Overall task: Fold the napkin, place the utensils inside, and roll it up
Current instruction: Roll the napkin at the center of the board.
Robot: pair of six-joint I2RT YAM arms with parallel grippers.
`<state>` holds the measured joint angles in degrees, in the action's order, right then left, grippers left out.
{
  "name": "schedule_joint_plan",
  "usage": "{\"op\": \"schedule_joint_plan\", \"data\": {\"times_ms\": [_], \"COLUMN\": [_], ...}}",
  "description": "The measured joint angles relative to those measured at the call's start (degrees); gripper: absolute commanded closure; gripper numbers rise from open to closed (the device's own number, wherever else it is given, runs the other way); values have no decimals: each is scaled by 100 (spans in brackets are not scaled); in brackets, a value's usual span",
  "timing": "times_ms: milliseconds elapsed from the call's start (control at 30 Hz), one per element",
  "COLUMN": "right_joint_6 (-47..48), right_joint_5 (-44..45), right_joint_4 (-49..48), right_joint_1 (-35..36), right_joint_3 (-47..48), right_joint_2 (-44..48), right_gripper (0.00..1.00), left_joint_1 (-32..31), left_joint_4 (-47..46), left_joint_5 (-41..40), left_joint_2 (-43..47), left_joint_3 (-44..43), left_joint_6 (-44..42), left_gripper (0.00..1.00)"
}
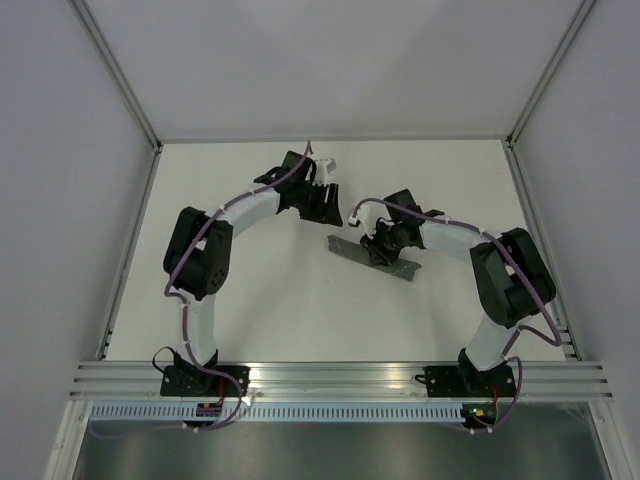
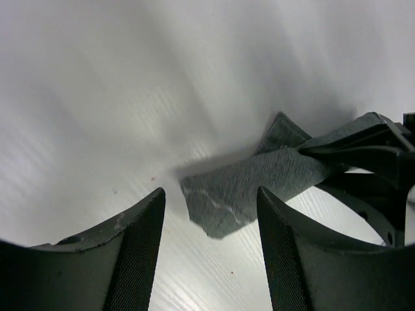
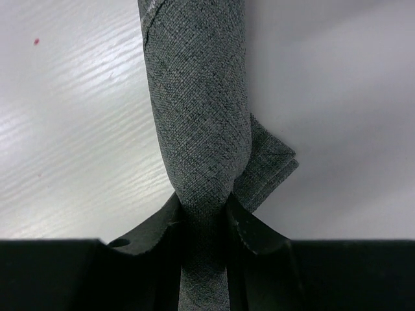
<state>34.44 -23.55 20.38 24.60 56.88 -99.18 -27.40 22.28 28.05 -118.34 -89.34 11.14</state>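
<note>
**Right claw clamped on the rolled napkin, left claw open beside it**

The white tabletop (image 1: 300,310) spreads out in front of me, walled by pale panels on three sides. My left arm (image 1: 200,250) bends out to the left and reaches back in toward the far middle. My right arm (image 1: 500,270) bends out to the right and reaches in toward the centre.

The napkin (image 1: 347,248) lies on the tabletop a little right of centre. It is rolled into a long, narrow, dark grey bundle that runs on a slant from my left to nearer on my right.

My right claw (image 3: 202,217) comes down on the roll partway along it. Both fingers press into the cloth from either side and pinch the bundle in between them.

My left claw (image 1: 325,205) is near the left end of the roll but apart from it. Its jaws are spread wide with nothing between them. Seen from my left wrist, that end of the napkin lies on the tabletop past my fingertips.

A loose folded corner (image 3: 272,162) sticks out from the side of the roll just beside my right fingers. A thin pale stitched line (image 2: 214,201) shows along the napkin's left end.
</note>
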Motion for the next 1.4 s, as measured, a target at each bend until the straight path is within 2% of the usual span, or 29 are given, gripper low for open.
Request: {"op": "schedule_joint_plan", "data": {"times_ms": [167, 367, 633, 900, 1400], "right_joint_6": [-728, -1585, -2618, -3517, -4345], "right_joint_5": [-181, -358, -570, -774, -1043], "right_joint_4": [94, 149, -11, -387, -802], "right_joint_1": [-111, -125, -125, -125, -146], "right_joint_3": [496, 1082, 1567, 1725, 1932], "right_joint_2": [-446, -949, -1405, -1659, -1969], "right_gripper": [69, 69, 69, 68, 68], "left_joint_1": [52, 83, -144, -205, -216], "left_joint_4": [-264, -1049, -2098, -3018, -3115], "left_joint_5": [-608, -763, -922, -1318, -1878], "left_joint_2": [752, 1624, 1633, 1239, 540], "left_joint_3": [839, 1998, 2855, 2975, 2465], "left_joint_6": [527, 1318, 2288, 3121, 3467], "left_gripper": [36, 37, 34, 34, 34]}}
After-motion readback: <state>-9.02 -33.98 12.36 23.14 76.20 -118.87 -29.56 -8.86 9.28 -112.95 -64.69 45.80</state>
